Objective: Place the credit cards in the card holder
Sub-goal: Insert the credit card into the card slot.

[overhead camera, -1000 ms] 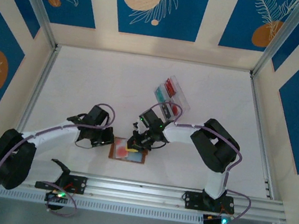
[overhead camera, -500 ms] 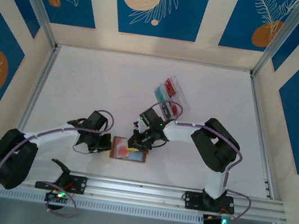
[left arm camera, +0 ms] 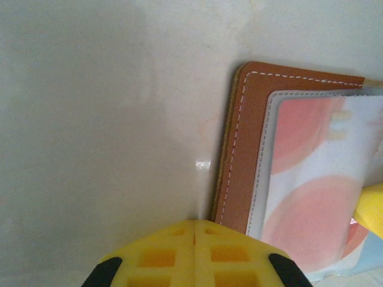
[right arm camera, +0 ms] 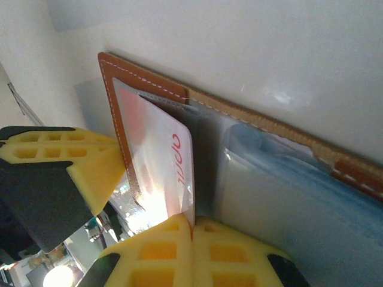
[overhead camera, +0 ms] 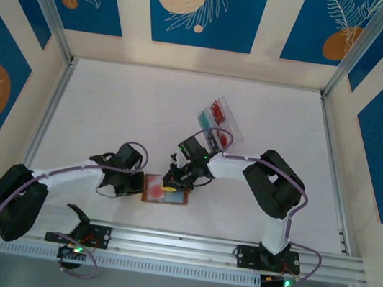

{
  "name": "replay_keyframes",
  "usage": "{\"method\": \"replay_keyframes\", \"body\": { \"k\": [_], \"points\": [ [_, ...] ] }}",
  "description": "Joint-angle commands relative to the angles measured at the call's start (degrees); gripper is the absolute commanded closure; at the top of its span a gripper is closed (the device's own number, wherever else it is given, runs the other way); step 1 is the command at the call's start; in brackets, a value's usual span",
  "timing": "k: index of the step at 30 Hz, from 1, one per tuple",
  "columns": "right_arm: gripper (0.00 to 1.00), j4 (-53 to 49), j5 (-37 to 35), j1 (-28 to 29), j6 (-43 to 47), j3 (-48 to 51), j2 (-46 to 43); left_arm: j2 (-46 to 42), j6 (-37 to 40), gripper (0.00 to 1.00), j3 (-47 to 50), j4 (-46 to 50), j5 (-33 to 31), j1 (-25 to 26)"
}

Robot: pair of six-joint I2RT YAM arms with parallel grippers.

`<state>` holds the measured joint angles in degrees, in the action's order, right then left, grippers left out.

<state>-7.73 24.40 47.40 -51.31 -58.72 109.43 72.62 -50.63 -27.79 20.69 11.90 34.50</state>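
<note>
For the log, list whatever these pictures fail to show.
Credit card: its lower end is hidden between the right fingers, and its lettering is too blurred to read, right wrist view.
Card holder: its far side is cut off by the frame's right edge, left wrist view; the left fingers hide the table below.
Cards in the tray: too small to count, top view.

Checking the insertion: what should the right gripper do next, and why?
Probably slide the card deeper into the wallet: the right gripper pinches its near edge, its far edge seems tucked under the pocket lip, and the shut left gripper sits by the wallet's edge.
</note>
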Motion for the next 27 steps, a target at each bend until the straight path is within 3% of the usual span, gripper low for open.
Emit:
{"method": "replay_keyframes", "body": {
  "k": [1,14,19,27],
  "points": [
    [1.0,-0.9,-2.3,0.8,-1.6,-0.1,2.1,5.5,-1.8,1.0,2.9,-6.8,3.2,3.4],
    [0.96,-6.0,-5.3,3.3,1.8,-2.7,2.7,7.4,-2.1,1.0,1.0,-7.7,2.7,3.9],
    [0.81,-10.9,-7.9,3.1,4.8,-4.3,0.8,7.5,-2.6,1.0,1.3,-6.6,1.6,3.9],
    [0.68,-19.0,-10.1,1.8,9.9,-6.7,-1.3,8.2,-3.4,1.0,2.1,-6.4,0.4,3.9]
  ]
}}
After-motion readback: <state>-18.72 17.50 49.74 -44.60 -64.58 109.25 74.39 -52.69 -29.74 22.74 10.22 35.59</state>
